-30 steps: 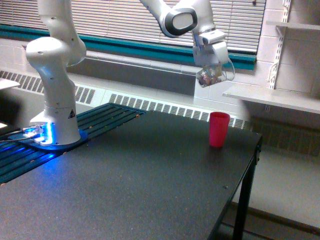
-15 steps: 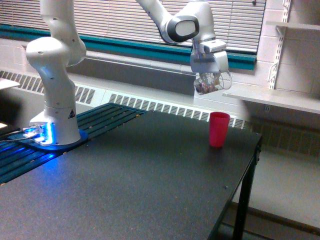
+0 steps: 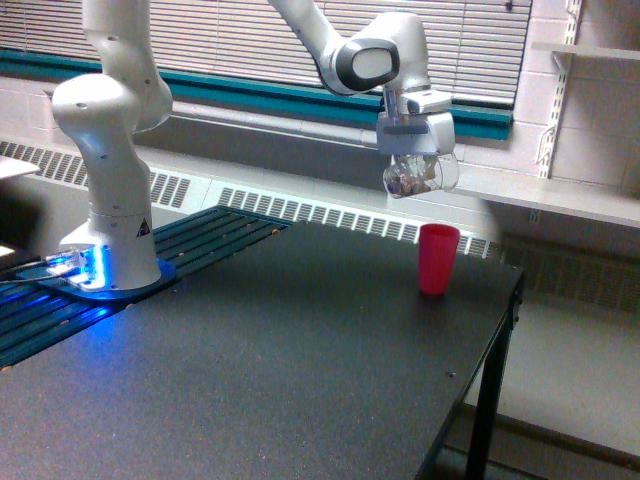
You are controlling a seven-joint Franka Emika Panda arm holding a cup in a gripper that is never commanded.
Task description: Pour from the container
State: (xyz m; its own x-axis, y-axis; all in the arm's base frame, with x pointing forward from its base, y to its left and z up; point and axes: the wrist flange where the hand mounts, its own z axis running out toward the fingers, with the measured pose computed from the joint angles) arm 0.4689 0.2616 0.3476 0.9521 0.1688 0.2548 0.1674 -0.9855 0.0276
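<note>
Hand (image 3: 415, 170) grips container (image 3: 418, 176) holding brownish bits.

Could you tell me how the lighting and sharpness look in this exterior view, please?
Exterior view: soft and slightly blurry overall; even indoor light with no harsh shadows on the dark table; a blue glow spills from the arm's base at the view's left; the clear container in the pincer is hazy, its brownish bits barely resolved; the pink cup reads clearly.
</note>
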